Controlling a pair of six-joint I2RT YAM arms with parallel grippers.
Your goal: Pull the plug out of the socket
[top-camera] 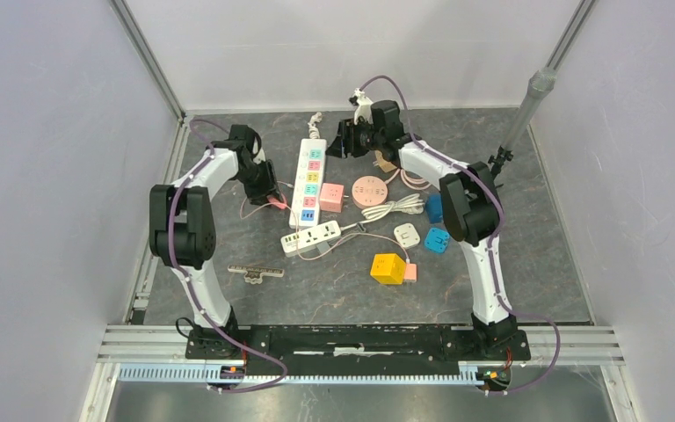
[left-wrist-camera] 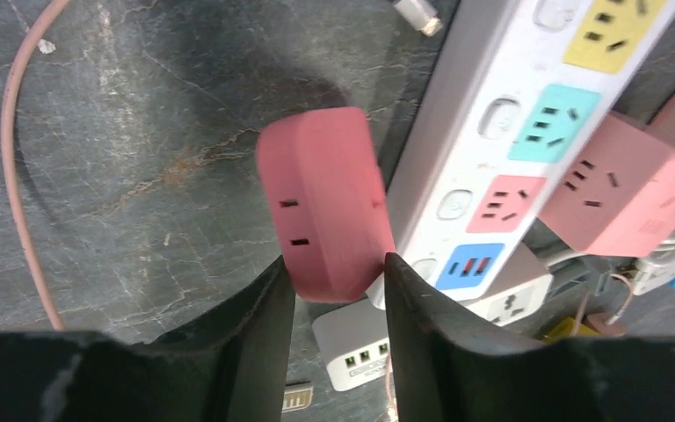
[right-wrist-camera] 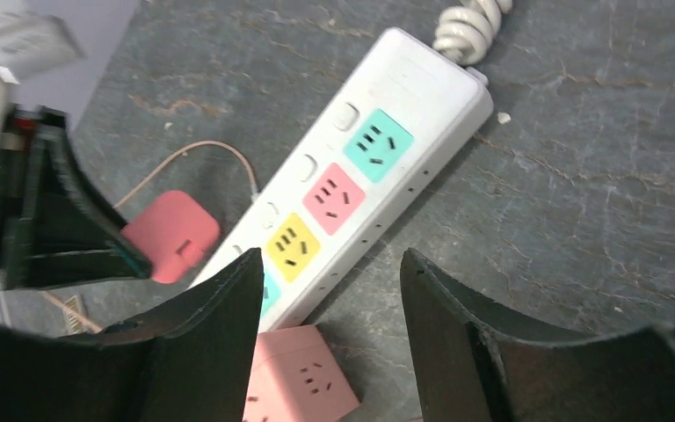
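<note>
1. The grey, stone-patterned worktop (top-camera: pixel 334 299) carries everything.
2. The right arm (top-camera: pixel 457 189) reaches far forward and bends left at the wrist. The right gripper (right-wrist-camera: pixel 330 264) hangs spread wide and holds nothing.
3. The left arm (top-camera: pixel 195 189) folds at the elbow, with its forearm angled inward and down.
4. The white power strip (left-wrist-camera: pixel 501 132) lies just left of the right gripper and just right of the left gripper (left-wrist-camera: pixel 334 272).
5. The pink plug (left-wrist-camera: pixel 325 202) sits clamped between the left gripper's narrow fingers, just beside the strip's long edge.
</note>
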